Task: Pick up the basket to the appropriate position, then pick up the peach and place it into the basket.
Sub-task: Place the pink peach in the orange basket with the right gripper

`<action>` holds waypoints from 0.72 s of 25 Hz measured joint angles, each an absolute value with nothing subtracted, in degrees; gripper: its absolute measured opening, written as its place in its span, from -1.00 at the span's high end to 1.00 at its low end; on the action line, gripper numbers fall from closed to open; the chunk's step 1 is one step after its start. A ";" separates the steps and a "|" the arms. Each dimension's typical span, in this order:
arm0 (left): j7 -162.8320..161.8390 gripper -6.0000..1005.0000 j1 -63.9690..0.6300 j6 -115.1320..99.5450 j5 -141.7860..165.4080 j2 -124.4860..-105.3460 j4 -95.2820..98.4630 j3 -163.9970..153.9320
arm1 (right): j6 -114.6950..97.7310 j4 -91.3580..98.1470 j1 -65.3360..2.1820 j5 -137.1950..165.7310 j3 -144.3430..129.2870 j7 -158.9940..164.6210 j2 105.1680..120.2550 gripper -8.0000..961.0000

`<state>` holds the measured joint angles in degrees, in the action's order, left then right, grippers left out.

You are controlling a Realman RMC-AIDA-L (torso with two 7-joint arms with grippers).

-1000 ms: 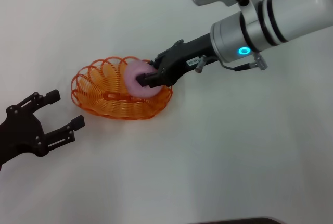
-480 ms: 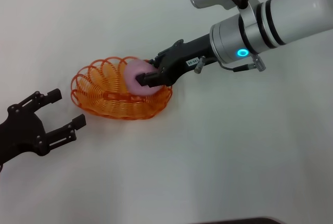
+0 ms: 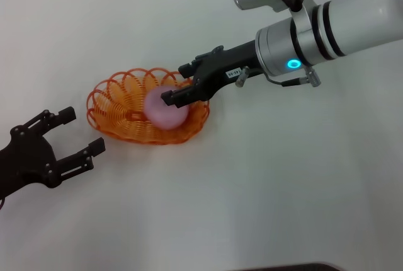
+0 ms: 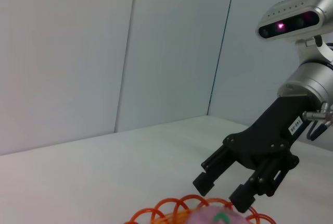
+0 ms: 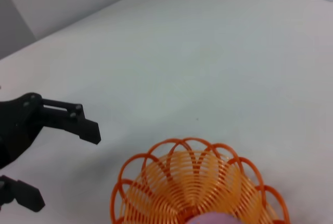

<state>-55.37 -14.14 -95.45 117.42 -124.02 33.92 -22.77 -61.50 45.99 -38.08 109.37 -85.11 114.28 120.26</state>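
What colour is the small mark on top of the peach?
Green, on the pale pink peach lying in the basket; it shows best in the left wrist view.

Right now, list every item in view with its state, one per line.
basket: upright on the table, holding the peach.
peach: resting inside the basket, released.
right gripper: jaws open, just above the peach.
left gripper: jaws open, empty, beside the basket.
table: white, bearing the basket.

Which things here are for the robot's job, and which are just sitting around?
For the job:
the peach, lying in the basket
the basket, on the table
the right gripper, open just above the peach

Just around:
the left gripper, open, waiting beside the basket
the white table
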 joint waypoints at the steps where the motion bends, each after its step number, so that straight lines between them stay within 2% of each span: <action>1: -55.37 -0.72 -14.14 -95.45 117.41 -124.02 33.92 -22.77 | -61.51 45.99 -38.01 108.90 -85.02 114.00 120.19 -0.45; 3: -55.37 -0.72 -14.15 -95.45 117.25 -124.02 33.92 -22.77 | -61.55 46.04 -37.86 108.05 -84.92 113.44 120.11 -0.54; 9: -55.37 -0.72 -14.16 -95.48 116.74 -123.96 33.92 -22.77 | -62.47 46.67 -36.24 104.31 -83.78 109.17 119.85 -0.64; 18: -55.37 -0.72 -14.14 -95.54 116.65 -123.92 33.84 -22.81 | -71.21 46.28 -26.83 99.27 -71.05 93.96 119.62 -0.62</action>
<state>-55.37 -14.14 -95.54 116.65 -123.92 33.84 -22.81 -71.21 46.28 -26.83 99.27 -71.05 93.96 119.62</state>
